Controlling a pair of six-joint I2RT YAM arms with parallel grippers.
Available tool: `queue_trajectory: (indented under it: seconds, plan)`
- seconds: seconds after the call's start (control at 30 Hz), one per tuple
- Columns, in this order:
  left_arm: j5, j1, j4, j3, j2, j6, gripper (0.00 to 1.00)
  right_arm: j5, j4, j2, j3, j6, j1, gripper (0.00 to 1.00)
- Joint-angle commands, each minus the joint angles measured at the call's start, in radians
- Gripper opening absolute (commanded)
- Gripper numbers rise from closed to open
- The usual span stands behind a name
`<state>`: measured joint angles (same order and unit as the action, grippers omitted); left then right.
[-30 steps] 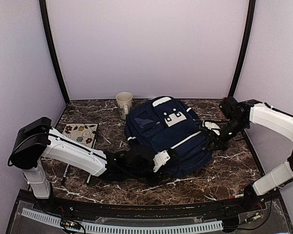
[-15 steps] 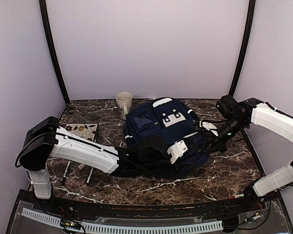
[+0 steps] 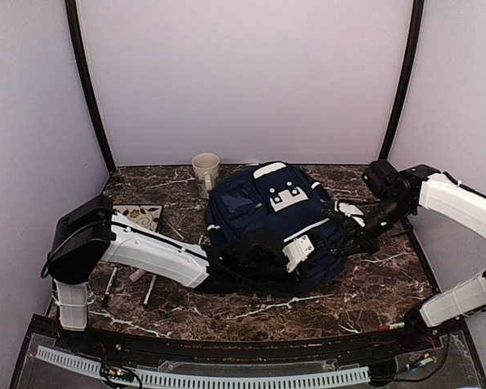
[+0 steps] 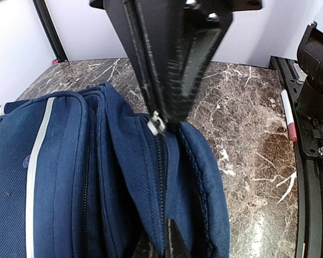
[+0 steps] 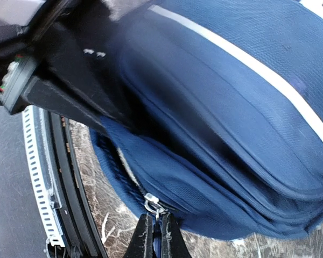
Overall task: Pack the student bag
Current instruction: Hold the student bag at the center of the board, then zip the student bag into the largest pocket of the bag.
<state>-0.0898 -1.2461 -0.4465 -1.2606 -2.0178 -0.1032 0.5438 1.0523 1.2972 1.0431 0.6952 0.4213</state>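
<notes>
The student bag [image 3: 267, 212], navy with white stripes, lies flat in the middle of the table. My left gripper [image 4: 160, 244] is at its near right edge, shut on the fabric fold beside the zipper [image 4: 161, 166]. In the top view the left gripper [image 3: 320, 251] is dark against the bag, just past its white wrist. My right gripper [image 5: 157, 228] is shut on the zipper pull, directly below the metal slider [image 5: 152, 204]. In the left wrist view the right gripper [image 4: 169, 107] comes down onto that slider [image 4: 155, 124]. From above the right gripper [image 3: 351, 240] is at the bag's right side.
A cream mug [image 3: 206, 173] stands behind the bag's left corner. A floral notebook [image 3: 138, 219] lies at the left, with pens [image 3: 111, 284] in front of it. A red-tipped marker [image 4: 288, 115] lies by the right arm's base [image 4: 315, 86].
My left arm has reached further right along the bag's near edge and its jaws have closed on the fabric. The right gripper has held the zipper pull almost in place.
</notes>
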Motion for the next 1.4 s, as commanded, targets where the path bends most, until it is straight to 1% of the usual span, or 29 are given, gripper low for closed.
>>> queue_trajectory:
  seconds: [0.0,0.1,0.23,0.47,0.67,0.7,0.9,1.03,1.07,1.1,1.13,1.17,1.27,1.33,1.37]
  plan:
    - [0.004,0.007,0.02,0.073,0.085,0.023,0.0,-0.125,0.007,0.031,0.02,-0.029,-0.149,0.0]
    - [0.005,0.006,0.026,0.125,0.126,0.035,0.0,-0.148,0.015,0.091,0.061,-0.02,-0.258,0.0]
    - [0.015,0.002,0.013,0.176,0.162,0.043,0.0,-0.186,-0.039,0.15,0.082,-0.036,-0.323,0.0]
    - [0.056,-0.007,0.006,0.224,0.208,0.026,0.0,-0.236,-0.185,0.255,0.087,-0.072,-0.343,0.0]
    - [0.06,-0.01,0.021,0.271,0.241,0.023,0.0,-0.258,-0.309,0.352,0.103,-0.123,-0.348,0.0]
    - [0.057,-0.01,0.02,0.277,0.245,0.023,0.0,-0.252,-0.328,0.365,0.132,-0.133,-0.348,0.0]
    - [0.043,-0.01,-0.004,0.287,0.235,0.017,0.0,-0.28,-0.425,0.442,0.169,-0.209,-0.348,0.0]
    - [0.034,-0.01,-0.021,0.285,0.222,0.023,0.0,-0.281,-0.459,0.478,0.19,-0.226,-0.348,0.0]
    - [0.027,-0.01,-0.019,0.281,0.219,0.025,0.0,-0.275,-0.456,0.479,0.196,-0.226,-0.348,0.02]
    - [0.019,-0.009,-0.016,0.276,0.216,0.026,0.04,-0.27,-0.449,0.475,0.202,-0.224,-0.347,0.06]
    - [0.011,-0.01,-0.012,0.271,0.212,0.03,0.1,-0.263,-0.439,0.465,0.209,-0.216,-0.348,0.15]
    - [0.002,-0.01,-0.009,0.265,0.21,0.033,0.16,-0.254,-0.425,0.447,0.214,-0.198,-0.347,0.2]
    - [-0.028,-0.009,0.001,0.246,0.205,0.048,0.33,-0.261,-0.384,0.372,0.22,-0.156,-0.347,0.42]
    - [-0.044,-0.009,0.002,0.237,0.205,0.06,0.41,-0.274,-0.34,0.316,0.227,-0.127,-0.349,0.51]
    - [-0.051,-0.009,0.002,0.232,0.206,0.066,0.45,-0.272,-0.312,0.306,0.232,-0.106,-0.35,0.53]
